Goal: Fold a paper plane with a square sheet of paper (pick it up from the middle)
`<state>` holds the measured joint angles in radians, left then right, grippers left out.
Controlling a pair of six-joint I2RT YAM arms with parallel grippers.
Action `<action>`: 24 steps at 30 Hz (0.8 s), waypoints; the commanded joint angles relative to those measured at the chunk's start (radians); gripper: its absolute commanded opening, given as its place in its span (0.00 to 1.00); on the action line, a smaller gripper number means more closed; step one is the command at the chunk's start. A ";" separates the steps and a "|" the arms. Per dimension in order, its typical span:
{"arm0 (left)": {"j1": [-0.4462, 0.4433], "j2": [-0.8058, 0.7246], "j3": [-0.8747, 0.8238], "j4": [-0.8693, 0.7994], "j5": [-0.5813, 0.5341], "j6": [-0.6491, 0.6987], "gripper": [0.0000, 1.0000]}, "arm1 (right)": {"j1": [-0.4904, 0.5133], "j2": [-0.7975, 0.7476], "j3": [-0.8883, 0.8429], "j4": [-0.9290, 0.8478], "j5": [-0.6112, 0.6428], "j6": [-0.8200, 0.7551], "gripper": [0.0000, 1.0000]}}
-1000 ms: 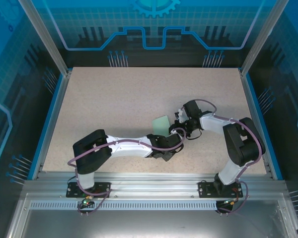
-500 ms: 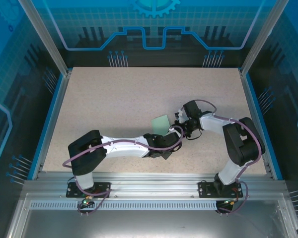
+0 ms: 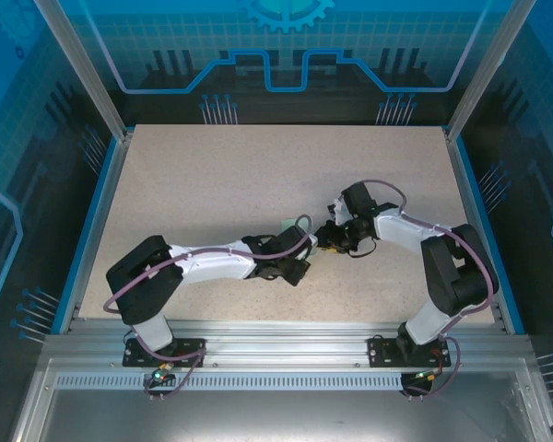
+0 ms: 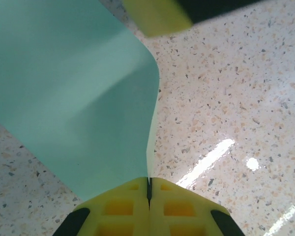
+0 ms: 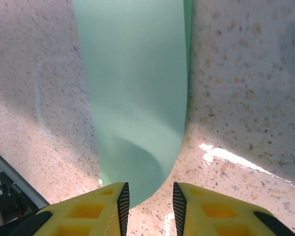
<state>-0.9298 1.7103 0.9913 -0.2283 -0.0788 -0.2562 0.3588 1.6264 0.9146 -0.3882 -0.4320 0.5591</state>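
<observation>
The square sheet of paper (image 4: 78, 98) is pale mint green and bent into a curve above the table. My left gripper (image 4: 148, 179) is shut on its near edge, the sheet pinched between the yellow fingertips. In the right wrist view the paper (image 5: 137, 88) arches away from my right gripper (image 5: 148, 189), whose jaws stand apart with the sheet's curved end lying loose between them. From above, a small bit of paper (image 3: 288, 224) peeks out beside the left gripper (image 3: 304, 247) and the right gripper (image 3: 324, 238), which meet mid-table.
The speckled beige table (image 3: 212, 175) has blue rails (image 3: 100, 212) at its sides. A metal frame rail (image 3: 276, 336) runs along the near edge by the arm bases. One yellow finger (image 4: 157, 14) of the right gripper shows at the top of the left wrist view.
My left gripper has shut on the paper's edge and its arm has shifted leftward. The right gripper's jaws have parted. The paper is now mostly covered from above.
</observation>
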 commanded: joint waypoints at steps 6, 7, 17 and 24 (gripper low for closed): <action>0.061 -0.030 -0.032 0.066 0.210 0.006 0.00 | 0.017 0.074 0.119 -0.005 -0.023 -0.008 0.22; 0.065 -0.029 -0.035 0.069 0.216 0.005 0.00 | 0.026 0.103 0.142 -0.007 -0.025 -0.012 0.21; 0.119 -0.032 -0.042 0.069 0.272 -0.001 0.00 | 0.061 0.314 0.319 -0.109 0.049 -0.078 0.16; 0.167 -0.014 -0.036 0.066 0.324 -0.006 0.00 | 0.067 0.360 0.326 -0.143 0.102 -0.107 0.16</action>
<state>-0.7895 1.7061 0.9596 -0.1738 0.1959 -0.2565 0.4072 1.9656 1.2179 -0.4797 -0.3588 0.4843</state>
